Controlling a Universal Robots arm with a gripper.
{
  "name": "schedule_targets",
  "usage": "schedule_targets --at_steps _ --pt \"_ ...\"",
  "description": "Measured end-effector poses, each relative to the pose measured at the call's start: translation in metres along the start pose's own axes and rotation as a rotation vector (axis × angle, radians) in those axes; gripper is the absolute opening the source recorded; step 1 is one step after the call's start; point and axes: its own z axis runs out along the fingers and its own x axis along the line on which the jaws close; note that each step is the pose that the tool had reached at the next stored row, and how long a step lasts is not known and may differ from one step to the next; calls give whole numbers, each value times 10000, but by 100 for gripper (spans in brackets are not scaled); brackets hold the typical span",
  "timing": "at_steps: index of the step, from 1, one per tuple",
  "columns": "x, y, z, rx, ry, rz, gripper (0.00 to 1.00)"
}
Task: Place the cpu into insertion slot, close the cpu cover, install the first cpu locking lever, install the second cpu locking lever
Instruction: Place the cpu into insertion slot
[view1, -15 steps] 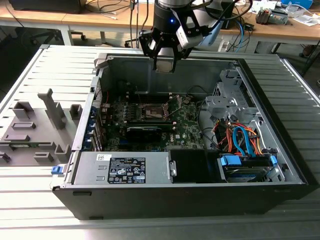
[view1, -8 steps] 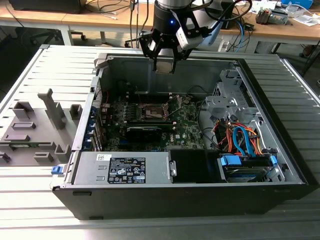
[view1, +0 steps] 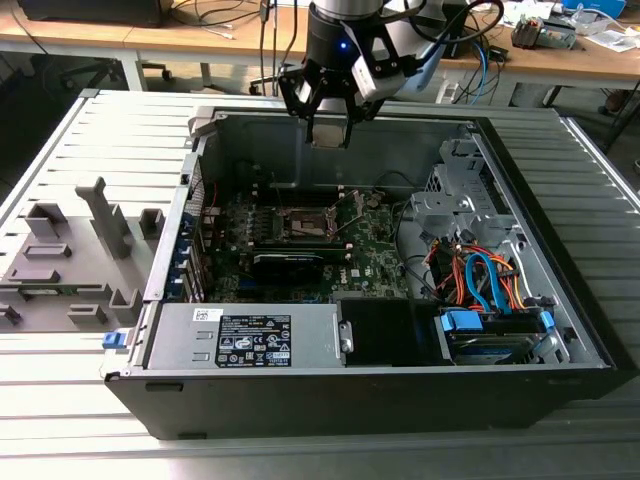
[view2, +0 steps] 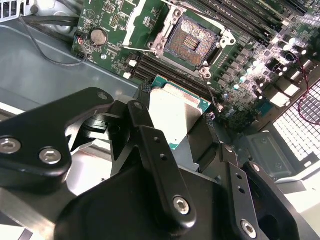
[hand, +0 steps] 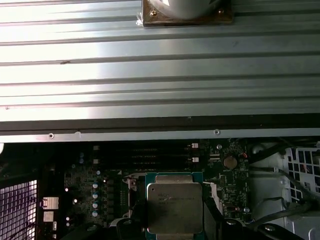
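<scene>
End effector (view1: 330, 132) clamps cpu (hand: 174, 207) above case (view1: 380, 400) with uncovered insertion slot (view2: 192, 42).

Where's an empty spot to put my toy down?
The ribbed table is bare on the exterior view's right of the computer case, and along its front. Crowded: inside the case, and beside the grey fixture.
</scene>
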Motion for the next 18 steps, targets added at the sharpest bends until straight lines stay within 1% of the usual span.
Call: schedule_targets --at_steps 18 --pt "-1 -21 48 0 1 0 54"
